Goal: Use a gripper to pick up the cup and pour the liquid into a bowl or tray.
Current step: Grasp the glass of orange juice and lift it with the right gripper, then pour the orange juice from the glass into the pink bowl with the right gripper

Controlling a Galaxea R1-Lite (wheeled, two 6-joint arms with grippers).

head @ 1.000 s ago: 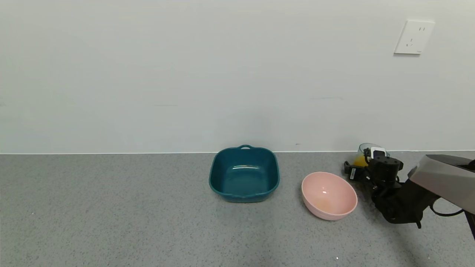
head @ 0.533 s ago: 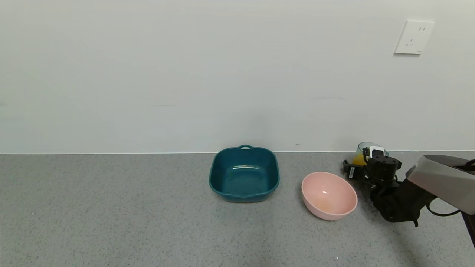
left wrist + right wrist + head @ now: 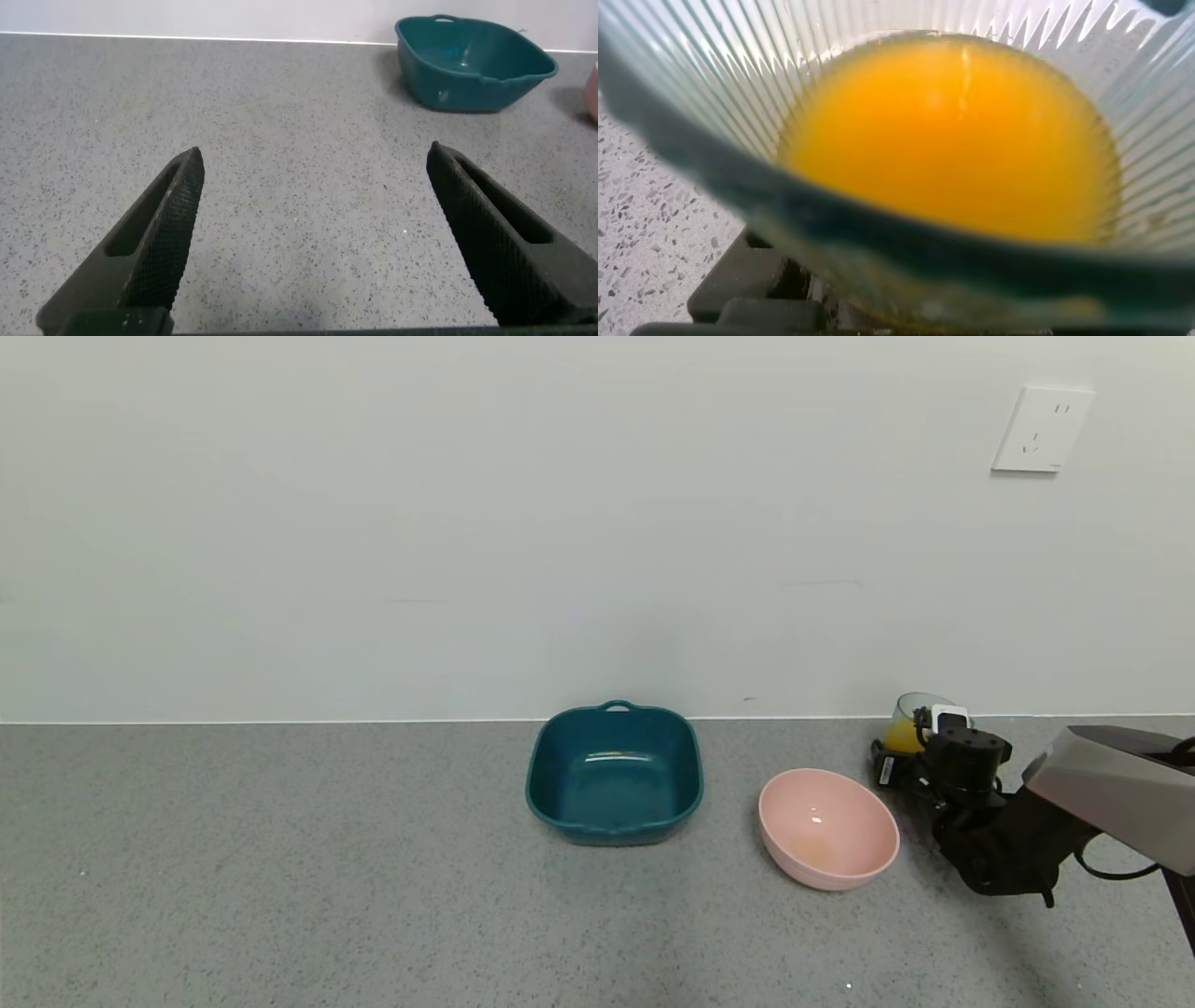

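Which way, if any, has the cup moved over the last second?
Hardly at all. The cup, at the right gripper, has stayed at about the same height, judged against the wall's base line.

Your right gripper (image 3: 910,751) hides most of the cup (image 3: 913,721) — its handle and base cannot be seen. The bowl (image 3: 592,91) is cut off at the left wrist view's edge.

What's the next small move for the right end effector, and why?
Probably a short lift of the cup, then a carry toward the pink bowl. The right end effector is at the cup, which is near the wall and holds orange liquid; the bowl sits nearer the robot, to the cup's left. The grip is closed on the cup. The left end effector hangs open over the counter, idle.
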